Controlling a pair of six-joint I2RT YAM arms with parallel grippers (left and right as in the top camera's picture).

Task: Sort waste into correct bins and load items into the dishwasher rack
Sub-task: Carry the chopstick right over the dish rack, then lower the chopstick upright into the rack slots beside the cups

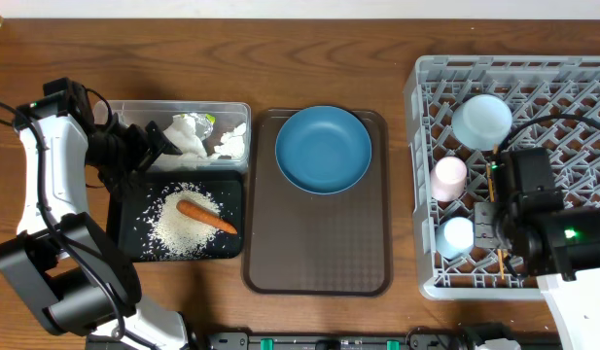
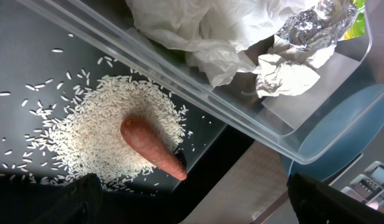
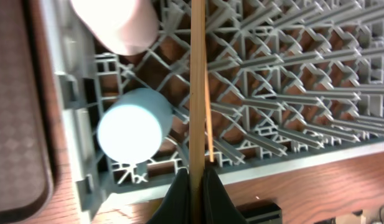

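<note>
The carrot (image 1: pixel 206 215) lies on a heap of rice (image 1: pixel 183 226) in the black tray (image 1: pixel 124 233). Behind it the clear tub (image 1: pixel 236 109) holds crumpled white napkins (image 1: pixel 188 134) and foil (image 2: pixel 316 23). My left gripper (image 1: pixel 154 148) hangs open over the tub's near edge, its fingers (image 2: pixel 73 199) wide apart and empty, the carrot (image 2: pixel 151 148) just ahead. The grey dishwasher rack (image 1: pixel 572 87) holds a light blue bowl (image 1: pixel 481 120), pink cup (image 1: pixel 449 178) and light blue cup (image 1: pixel 456 236). My right gripper (image 3: pixel 196 186) is shut on a wooden chopstick (image 3: pixel 196 87) over the rack, just right of the cups.
A brown serving tray (image 1: pixel 319 243) with a blue plate (image 1: pixel 324 149) lies between the bins and the rack. A second thin chopstick (image 3: pixel 208 118) rests in the rack next to the held one. Wood table surrounds everything.
</note>
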